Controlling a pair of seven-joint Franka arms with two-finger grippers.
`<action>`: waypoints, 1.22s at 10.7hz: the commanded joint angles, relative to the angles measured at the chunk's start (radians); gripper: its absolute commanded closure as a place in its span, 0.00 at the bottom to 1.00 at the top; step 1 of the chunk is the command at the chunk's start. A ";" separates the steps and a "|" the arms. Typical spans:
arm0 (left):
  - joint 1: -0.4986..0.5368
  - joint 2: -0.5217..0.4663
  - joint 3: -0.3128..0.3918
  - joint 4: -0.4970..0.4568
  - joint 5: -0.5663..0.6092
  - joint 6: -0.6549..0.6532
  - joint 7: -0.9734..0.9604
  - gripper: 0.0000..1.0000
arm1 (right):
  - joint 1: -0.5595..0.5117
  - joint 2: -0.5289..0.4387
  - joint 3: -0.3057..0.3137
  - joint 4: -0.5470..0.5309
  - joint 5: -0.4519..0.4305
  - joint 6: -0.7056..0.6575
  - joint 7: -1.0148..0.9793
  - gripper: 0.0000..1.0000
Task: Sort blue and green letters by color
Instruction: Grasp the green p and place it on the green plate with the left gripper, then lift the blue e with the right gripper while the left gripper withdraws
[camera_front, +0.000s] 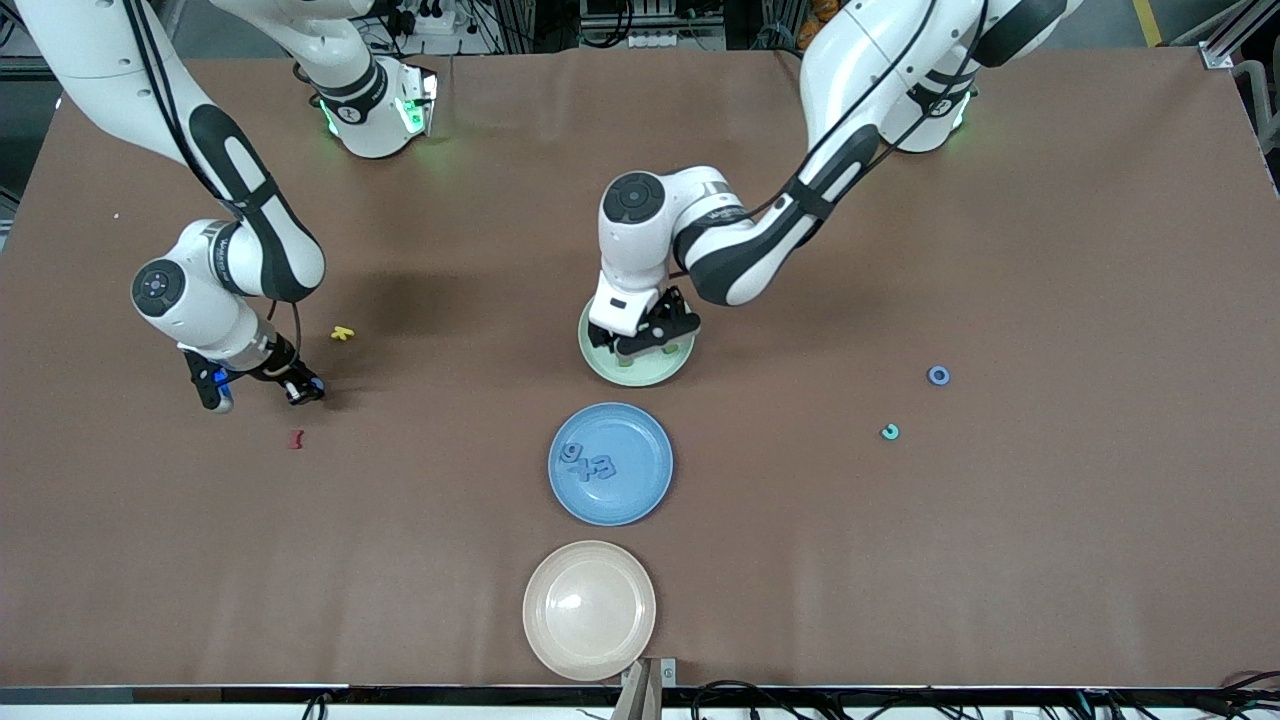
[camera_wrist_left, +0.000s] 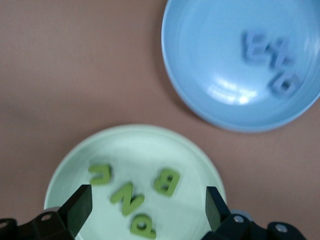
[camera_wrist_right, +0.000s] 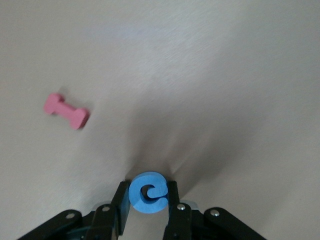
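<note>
My left gripper (camera_wrist_left: 148, 205) hangs open over the green plate (camera_front: 600, 367), nothing between its fingers. Several green letters lie in that plate (camera_wrist_left: 65, 165): a U (camera_wrist_left: 101, 173), an N (camera_wrist_left: 127, 198), a B (camera_wrist_left: 166, 181) and a P (camera_wrist_left: 142, 226). The blue plate (camera_front: 562, 498), nearer the front camera, holds three blue letters (camera_front: 588, 462). Toward the right arm's end of the table, my right gripper (camera_wrist_right: 148, 194) is shut on a round blue letter (camera_wrist_right: 147, 192), just above the table. A blue ring letter (camera_front: 938, 375) and a teal-green letter (camera_front: 889, 431) lie loose toward the left arm's end.
A small yellow letter (camera_front: 343, 333) and a dark red letter (camera_front: 296, 438) lie on the table close to my right gripper (camera_front: 222, 386). An empty beige plate (camera_front: 545, 640) stands at the table's front edge, in line with the other two plates.
</note>
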 joint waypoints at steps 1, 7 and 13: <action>0.094 -0.063 -0.004 0.035 0.029 -0.020 0.123 0.00 | -0.011 0.013 0.090 0.145 0.014 -0.146 -0.032 0.83; 0.388 -0.211 -0.027 0.037 -0.017 -0.066 0.602 0.00 | 0.168 0.051 0.131 0.394 0.014 -0.218 -0.033 0.84; 0.452 -0.418 0.235 0.043 -0.461 -0.277 1.285 0.00 | 0.414 0.292 0.128 0.744 0.012 -0.203 -0.015 0.85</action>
